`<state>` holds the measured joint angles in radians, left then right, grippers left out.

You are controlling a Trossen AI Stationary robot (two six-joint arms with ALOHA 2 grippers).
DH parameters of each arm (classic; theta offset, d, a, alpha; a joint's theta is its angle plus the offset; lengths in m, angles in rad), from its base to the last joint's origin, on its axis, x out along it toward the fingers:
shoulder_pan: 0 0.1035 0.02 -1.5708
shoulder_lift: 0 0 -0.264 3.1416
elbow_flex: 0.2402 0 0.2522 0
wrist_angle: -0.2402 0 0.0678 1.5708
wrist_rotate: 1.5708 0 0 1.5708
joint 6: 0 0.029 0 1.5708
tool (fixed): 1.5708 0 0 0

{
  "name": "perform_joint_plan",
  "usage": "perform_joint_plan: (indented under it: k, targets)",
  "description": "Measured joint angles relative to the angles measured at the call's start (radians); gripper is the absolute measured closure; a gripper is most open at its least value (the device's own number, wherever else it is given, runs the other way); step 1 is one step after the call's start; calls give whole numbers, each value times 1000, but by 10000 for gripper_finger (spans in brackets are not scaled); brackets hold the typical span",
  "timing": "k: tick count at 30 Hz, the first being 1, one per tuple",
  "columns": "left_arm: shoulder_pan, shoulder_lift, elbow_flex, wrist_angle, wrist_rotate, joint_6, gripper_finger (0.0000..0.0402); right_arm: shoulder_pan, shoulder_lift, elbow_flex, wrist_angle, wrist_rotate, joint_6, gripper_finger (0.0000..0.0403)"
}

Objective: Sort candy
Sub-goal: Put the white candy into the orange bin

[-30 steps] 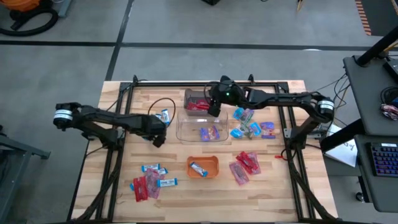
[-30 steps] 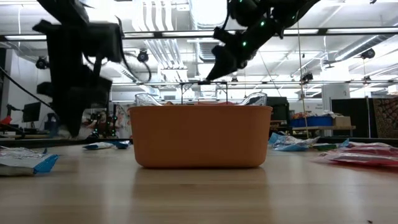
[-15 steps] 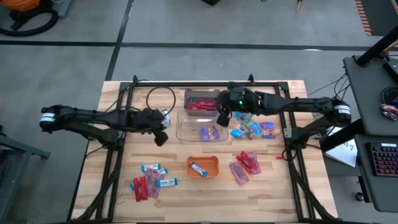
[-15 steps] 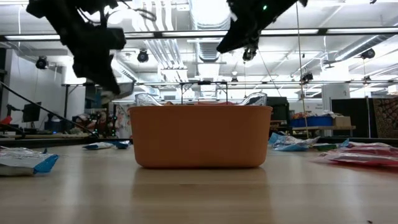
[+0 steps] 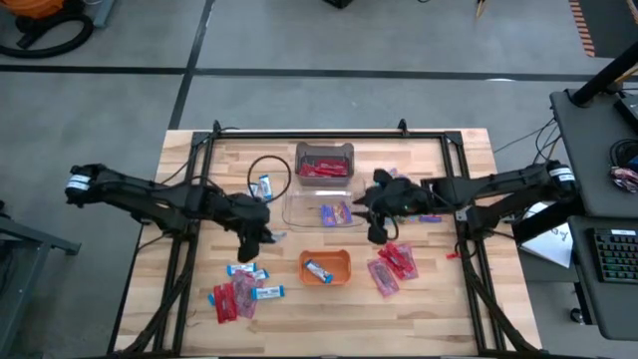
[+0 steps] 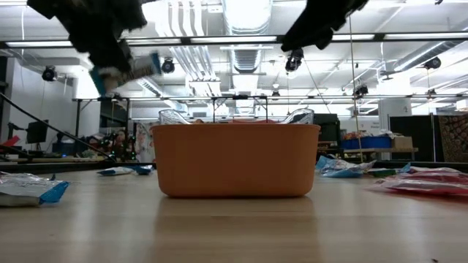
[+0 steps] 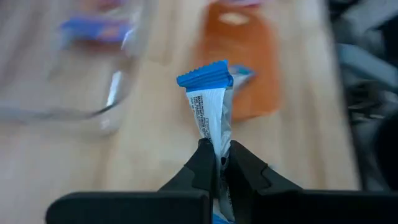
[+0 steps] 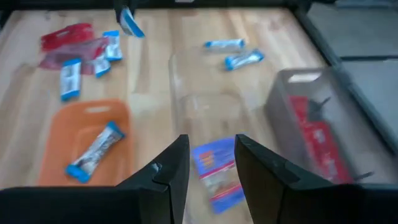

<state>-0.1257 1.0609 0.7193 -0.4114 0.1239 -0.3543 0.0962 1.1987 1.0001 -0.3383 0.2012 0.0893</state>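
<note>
At the front of the table, you had an orange tray [image 5: 325, 267] with one blue-and-white bar [image 8: 94, 152] inside, and heaps of red packets [image 5: 392, 267] and small bars [image 5: 246, 280] lay on both sides of it. To the left of the tray and a little behind it, your left gripper [image 7: 217, 163] was clenched on a blue-and-white candy [image 7: 211, 106], held up in the air. Your right gripper [image 8: 208, 160] hung with its fingers apart and empty, above a clear bin [image 5: 319, 210] with purple sweets [image 8: 214, 169]. Farther back, another bin [image 5: 325, 161] held red packets.
</note>
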Motion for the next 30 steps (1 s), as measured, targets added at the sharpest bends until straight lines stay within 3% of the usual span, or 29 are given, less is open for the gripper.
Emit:
perform_joint_plan:
  k: [8,12,19,30]
  targets:
    - [-35,130,-1,436,-1,166,395,62,7,-68,88,0,74,281]
    - [-35,243,3,560,-1,212,394,75,12,-72,134,1,76,277]
    - [-36,426,47,610,1,223,393,98,13,-72,198,1,68,283]
    - [-37,563,139,623,51,241,374,116,13,-72,209,1,71,273]
